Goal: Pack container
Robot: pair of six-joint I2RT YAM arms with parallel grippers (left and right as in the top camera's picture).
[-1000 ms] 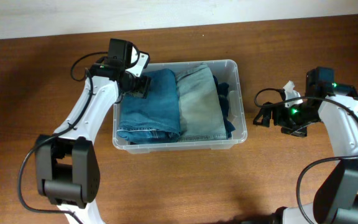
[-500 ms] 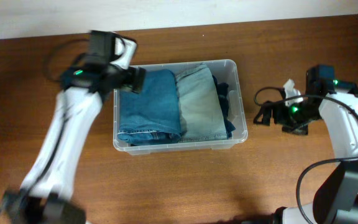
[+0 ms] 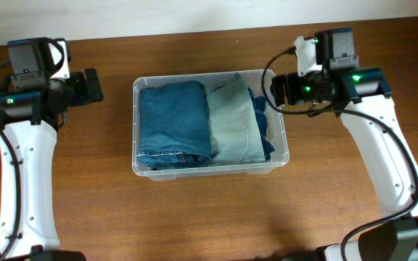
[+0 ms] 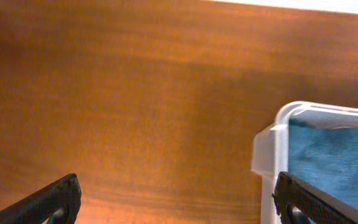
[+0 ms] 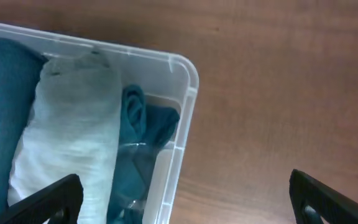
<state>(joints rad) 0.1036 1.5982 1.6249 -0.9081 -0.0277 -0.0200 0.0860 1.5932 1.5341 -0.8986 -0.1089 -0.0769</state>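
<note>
The clear plastic container (image 3: pixel 207 171) stands mid-table. It holds folded blue jeans (image 3: pixel 173 123) on the left, folded light-wash jeans (image 3: pixel 232 119) in the middle and a dark blue cloth (image 3: pixel 265 116) by the right wall. My left gripper (image 3: pixel 91 85) is open and empty above bare table, left of the container; the left wrist view (image 4: pixel 178 205) shows the container's corner (image 4: pixel 271 143) by its right finger. My right gripper (image 3: pixel 280 88) is open and empty at the container's far right corner; the right wrist view (image 5: pixel 182 205) shows the container wall (image 5: pixel 178 163) between its fingers.
The brown wooden table (image 3: pixel 209 217) runs on all sides of the container. A pale wall (image 3: pixel 194 14) edges the far side. Black cables hang off both arms near the wrists.
My left arm has swung away from the container's far left corner to the left. My right arm has moved from the table at the right up to the container's far right corner.
</note>
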